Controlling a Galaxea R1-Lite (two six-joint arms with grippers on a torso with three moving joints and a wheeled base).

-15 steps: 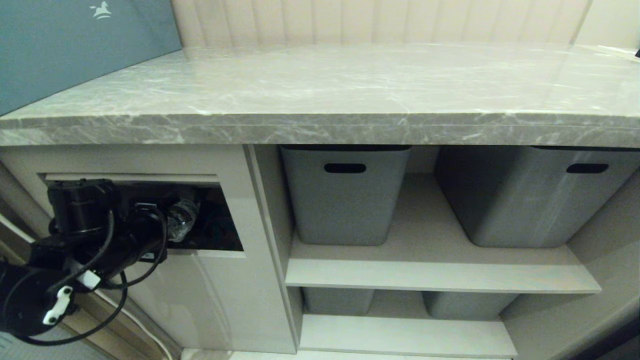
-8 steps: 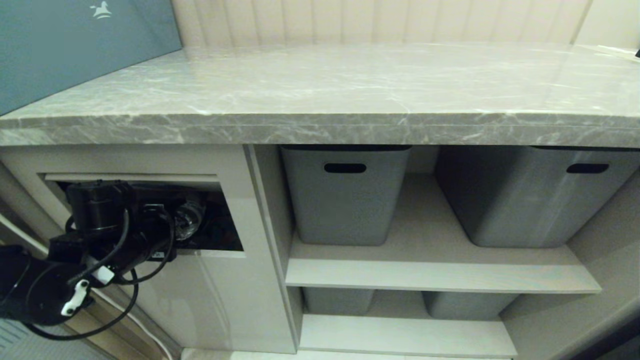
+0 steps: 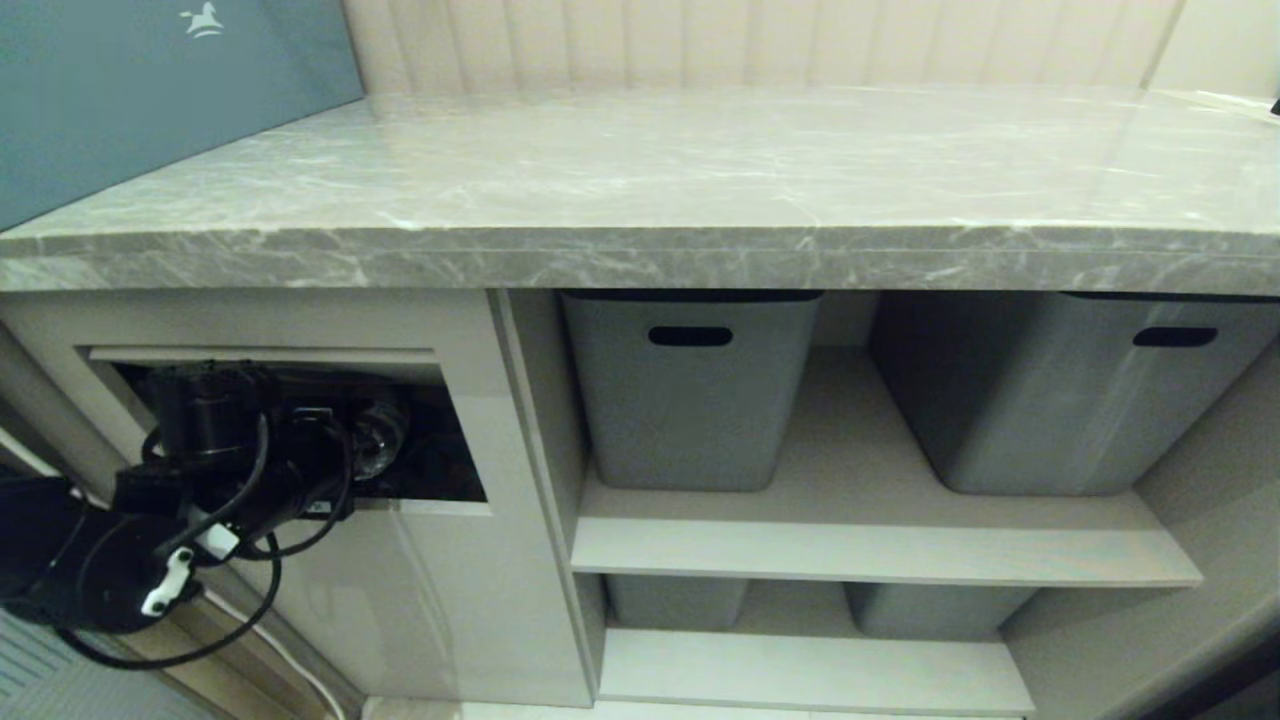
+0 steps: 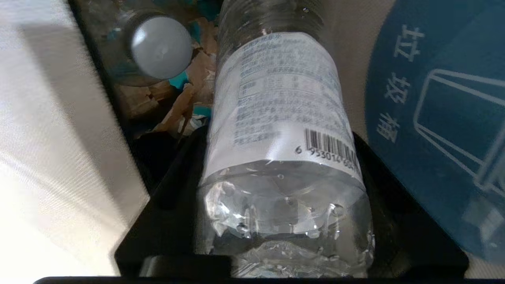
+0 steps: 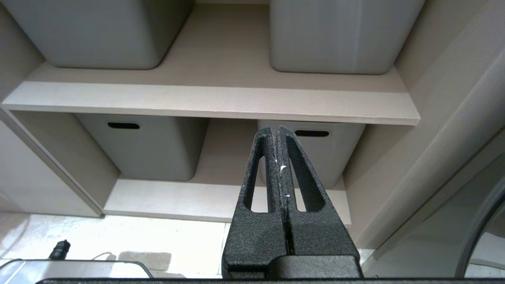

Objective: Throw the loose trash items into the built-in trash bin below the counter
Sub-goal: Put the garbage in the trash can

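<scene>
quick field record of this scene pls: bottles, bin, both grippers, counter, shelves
held bottle: clear plastic bottle with white label, between the left gripper fingers, pointing into the bin
second bottle: already inside the bin, pale cap facing the camera, lying on paper scraps
bin: flap with blue sticker pushed inward, opening exposed
left gripper: at the bin opening, opening around the held bottle
right gripper: shut, empty, in front of the lower shelves
counter: marble slab
shelves: grey tubs

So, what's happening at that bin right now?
Left gripper in the bin opening, bottle between its jaws. Second bottle already inside. Right gripper shut, idle.
</scene>
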